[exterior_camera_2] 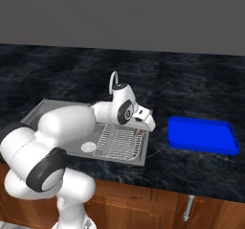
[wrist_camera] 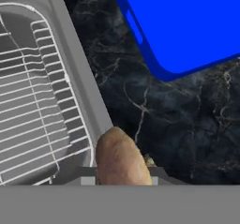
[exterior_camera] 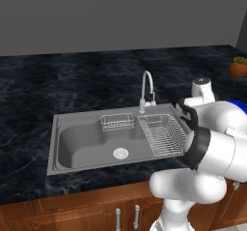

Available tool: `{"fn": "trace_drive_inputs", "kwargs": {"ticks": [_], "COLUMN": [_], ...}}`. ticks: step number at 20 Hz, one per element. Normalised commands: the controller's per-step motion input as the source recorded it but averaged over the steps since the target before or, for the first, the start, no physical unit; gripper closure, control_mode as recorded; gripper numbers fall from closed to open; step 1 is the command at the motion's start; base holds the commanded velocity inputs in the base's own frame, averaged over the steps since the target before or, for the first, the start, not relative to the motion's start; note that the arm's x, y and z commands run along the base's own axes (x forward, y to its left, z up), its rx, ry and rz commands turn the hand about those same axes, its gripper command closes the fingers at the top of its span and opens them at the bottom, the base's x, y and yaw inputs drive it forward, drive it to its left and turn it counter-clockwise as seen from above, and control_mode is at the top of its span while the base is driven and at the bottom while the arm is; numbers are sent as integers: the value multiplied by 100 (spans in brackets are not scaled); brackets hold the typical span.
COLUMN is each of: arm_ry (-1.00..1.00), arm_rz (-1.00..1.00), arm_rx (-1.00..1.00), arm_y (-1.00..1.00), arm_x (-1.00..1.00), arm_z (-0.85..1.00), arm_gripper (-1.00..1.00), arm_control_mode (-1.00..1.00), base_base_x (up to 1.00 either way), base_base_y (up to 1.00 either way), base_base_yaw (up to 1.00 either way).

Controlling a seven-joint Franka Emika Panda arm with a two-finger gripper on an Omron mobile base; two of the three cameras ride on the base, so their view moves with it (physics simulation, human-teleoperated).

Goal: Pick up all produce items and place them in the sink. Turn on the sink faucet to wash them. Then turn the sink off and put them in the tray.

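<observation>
A dull-brown roundish produce item (wrist_camera: pixel 121 160) sits between my gripper's (wrist_camera: pixel 123 172) jaws, which are shut on it. In the right base view my gripper (exterior_camera_2: pixel 139 123) hangs over the right rim of the sink (exterior_camera_2: pixel 43 109), above the edge of the wire rack (exterior_camera_2: pixel 119 144). The hand view looks down on that rim (wrist_camera: pixel 79 68), with dark counter beyond it and the blue tray (wrist_camera: pixel 187 21) at the upper right. The tray (exterior_camera_2: pixel 203 136) lies on the counter right of the sink and holds nothing. The silver gooseneck faucet (exterior_camera: pixel 147 87) stands behind the basin, with no water running.
A small wire basket (exterior_camera: pixel 117 122) hangs at the basin's back wall and the round drain (exterior_camera: pixel 120 152) shows in its floor. An orange pot with a plant (exterior_camera: pixel 238 68) stands at the far right of the black marble counter (exterior_camera: pixel 58 80). Wooden cabinet doors run below.
</observation>
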Motion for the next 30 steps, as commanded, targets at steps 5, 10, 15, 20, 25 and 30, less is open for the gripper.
{"fn": "trace_drive_inputs", "kwargs": {"ticks": [5, 10, 15, 20, 25, 30], "arm_ry": [0, 0, 0, -2, -5, 1], "arm_rz": [0, 0, 0, 1, 3, 2], "arm_rx": [1, 2, 4, 6, 7, 8], "arm_y": [-56, -57, -57, -53, -28, -26], "arm_x": [6, 15, 19, 33, 41, 44], "arm_z": [20, 13, 3, 0, -11, -8], "arm_gripper": [100, 100, 100, 100, 100, 100], "arm_control_mode": [-100, -100, -100, -100, -100, -100], "base_base_x": [0, 0, 0, 0, 0, 0], "base_base_y": [0, 0, 0, 0, 0, 0], "base_base_yaw": [0, 0, 0, 0, 0, 0]}}
